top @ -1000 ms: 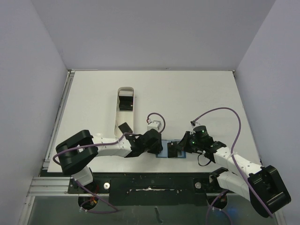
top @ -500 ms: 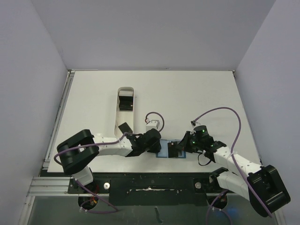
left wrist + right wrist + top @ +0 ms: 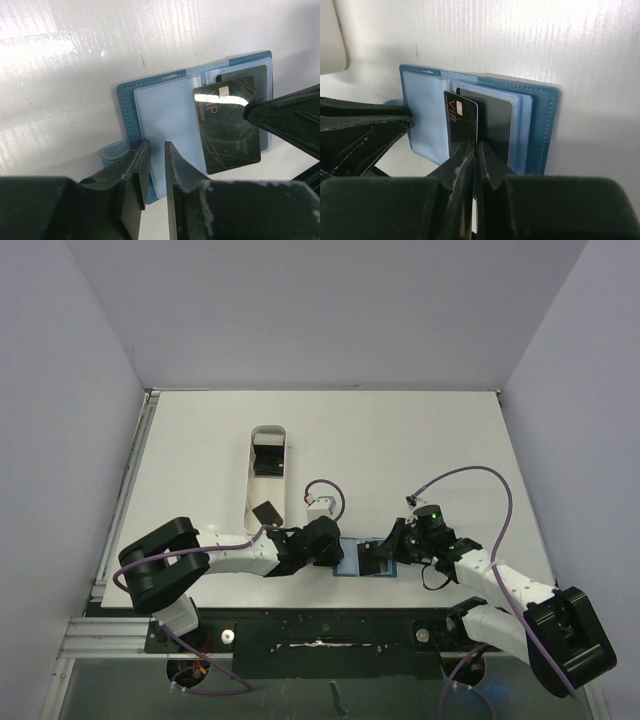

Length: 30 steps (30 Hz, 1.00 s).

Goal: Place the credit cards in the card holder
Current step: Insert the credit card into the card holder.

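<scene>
Holder point(image 3: 160, 110) lies open on the worktop point(image 3: 420, 440) by the near edge, between the arms. Right pincer point(image 3: 476, 150) is clamped on a black card point(image 3: 461, 125), held edge-down over the right panel, probably to slide it into a sleeve. Left pincer point(image 3: 155, 155) is narrow at the left panel, likely steadying it; whether it is pinching or only pressing, I cannot tell.

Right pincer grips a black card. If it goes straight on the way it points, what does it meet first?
The thin black VIP card in the right pincer leads and would meet the teal-blue bifold card holder first, likely the clear sleeve over a stored black card; depth is unclear.
</scene>
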{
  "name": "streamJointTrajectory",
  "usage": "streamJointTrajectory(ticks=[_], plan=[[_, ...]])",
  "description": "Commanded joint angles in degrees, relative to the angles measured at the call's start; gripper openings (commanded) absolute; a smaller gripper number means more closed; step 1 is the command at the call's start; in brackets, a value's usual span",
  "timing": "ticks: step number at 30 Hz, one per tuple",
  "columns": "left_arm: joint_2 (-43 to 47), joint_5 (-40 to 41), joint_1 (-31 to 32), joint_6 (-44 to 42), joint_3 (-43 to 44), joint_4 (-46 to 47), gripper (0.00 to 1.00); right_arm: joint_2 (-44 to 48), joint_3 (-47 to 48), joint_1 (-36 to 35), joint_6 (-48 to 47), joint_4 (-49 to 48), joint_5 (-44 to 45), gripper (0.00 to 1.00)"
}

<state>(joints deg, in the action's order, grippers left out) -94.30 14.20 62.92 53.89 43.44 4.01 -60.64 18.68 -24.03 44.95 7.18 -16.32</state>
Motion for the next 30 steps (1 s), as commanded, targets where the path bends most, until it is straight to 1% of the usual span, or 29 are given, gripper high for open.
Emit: streamJointTrajectory(ticks=[1,13,21,30], plan=[[0.04,-0.19,0.04,0.35,-1.75,-2.84,0.19,-0.97,1.14,0.56,-2.32,-1.02,0.47,0.0],[-0.61,-1.29,0.1,0.56,-1.76,-1.37,0.19,-3.12,1.95,0.51,-3.3,-2.94,-0.65,0.0],[-0.24,-1.54,0.1,0.71,-1.93,-1.15,0.19,-2.99,1.97,0.55,-2.94,-4.72,-0.62,0.0],[1.66,-2.32,0.12,2.02,-1.88,-2.62,0.19,-3.41,-0.05,0.54,-0.11,-7.34,-0.81,0.0]])
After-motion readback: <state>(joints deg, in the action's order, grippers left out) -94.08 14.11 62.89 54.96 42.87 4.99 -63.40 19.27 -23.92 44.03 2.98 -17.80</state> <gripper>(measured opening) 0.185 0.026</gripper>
